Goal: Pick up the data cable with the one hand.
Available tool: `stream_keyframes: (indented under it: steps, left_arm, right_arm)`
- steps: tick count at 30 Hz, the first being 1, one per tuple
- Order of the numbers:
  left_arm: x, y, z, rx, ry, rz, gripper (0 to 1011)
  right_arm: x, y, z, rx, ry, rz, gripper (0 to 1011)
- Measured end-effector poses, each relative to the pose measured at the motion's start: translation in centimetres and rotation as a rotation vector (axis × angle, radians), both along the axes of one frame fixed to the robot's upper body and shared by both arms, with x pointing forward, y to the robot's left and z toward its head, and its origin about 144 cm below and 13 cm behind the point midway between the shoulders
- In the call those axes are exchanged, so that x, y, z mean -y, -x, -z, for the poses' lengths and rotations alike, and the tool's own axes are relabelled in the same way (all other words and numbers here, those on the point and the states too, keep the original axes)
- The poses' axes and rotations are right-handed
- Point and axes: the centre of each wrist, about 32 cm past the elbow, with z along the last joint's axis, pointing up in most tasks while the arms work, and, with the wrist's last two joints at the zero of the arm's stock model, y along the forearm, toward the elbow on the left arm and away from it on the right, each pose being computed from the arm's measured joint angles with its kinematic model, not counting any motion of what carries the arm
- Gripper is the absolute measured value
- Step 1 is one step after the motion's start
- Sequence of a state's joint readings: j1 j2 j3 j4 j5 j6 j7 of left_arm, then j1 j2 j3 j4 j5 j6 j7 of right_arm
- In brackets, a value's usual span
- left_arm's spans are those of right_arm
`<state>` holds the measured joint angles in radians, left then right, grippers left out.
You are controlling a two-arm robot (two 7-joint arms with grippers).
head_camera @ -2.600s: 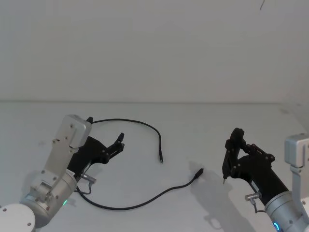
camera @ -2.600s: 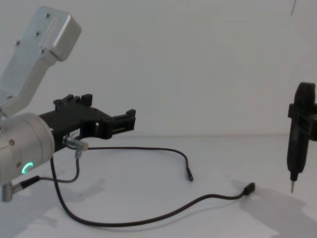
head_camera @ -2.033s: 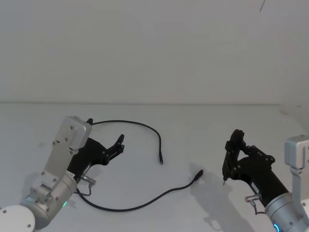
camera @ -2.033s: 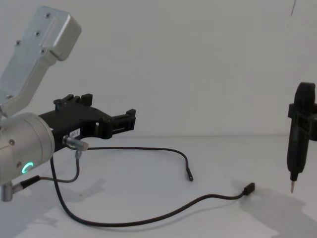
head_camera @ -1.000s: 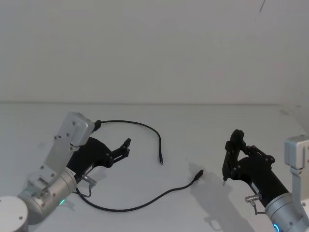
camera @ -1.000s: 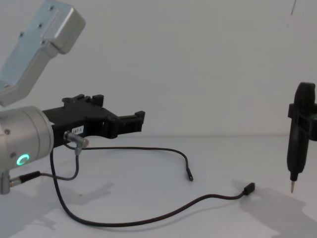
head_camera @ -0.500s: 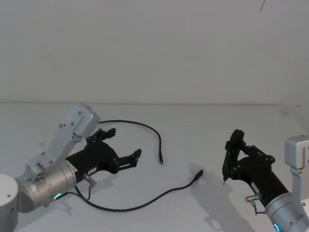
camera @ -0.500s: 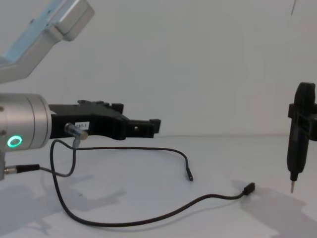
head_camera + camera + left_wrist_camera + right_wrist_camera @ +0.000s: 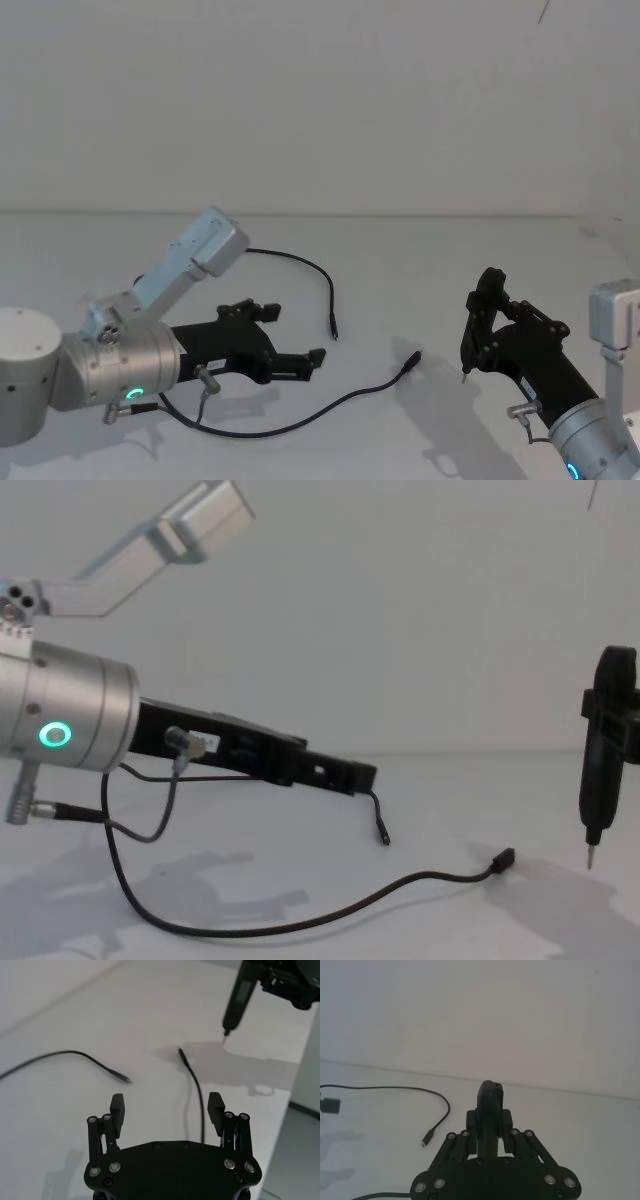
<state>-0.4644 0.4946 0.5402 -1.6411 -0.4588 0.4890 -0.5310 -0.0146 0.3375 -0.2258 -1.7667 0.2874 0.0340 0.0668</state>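
On a bare white bench, the left hand reaches low with jaws wide, apparently lining up to straddle the data cable lying slack just ahead; the right gripper stands parked aside, clamped on a slim tool.

You see the right gripper clamped around a slim black tool standing upright. Beyond it, the data cable curves across the white table, one plug lying well apart from the tool.
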Motion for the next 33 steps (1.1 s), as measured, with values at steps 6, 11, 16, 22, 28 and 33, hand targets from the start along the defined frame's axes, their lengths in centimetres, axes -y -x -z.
stream_keyframes:
  steps: [6,11,16,22,28,33]
  left_arm:
    - [1.1,-0.8,-0.6,-0.081,-0.041,0.05,1001]
    - [2.1,-1.4,-0.8,-0.134,-0.078,0.079,1001]
    - [3.1,-1.7,-0.8,-0.157,-0.113,0.09,1001]
    - [4.2,-1.8,-0.6,-0.165,-0.147,0.092,1001]
    - [5.1,-1.8,-0.2,-0.15,-0.177,0.085,1001]
    - [5.8,-1.7,0.1,-0.128,-0.2,0.079,1001]
  right_arm:
    - [0.0,0.0,0.0,0.0,0.0,0.0,279]
    - [0.0,0.0,0.0,0.0,0.0,0.0,279]
    - [0.0,0.0,0.0,0.0,0.0,0.0,279]
    - [0.0,0.0,0.0,0.0,0.0,0.0,279]
    - [0.0,0.0,0.0,0.0,0.0,0.0,279]
    - [0.0,0.0,0.0,0.0,0.0,0.0,279]
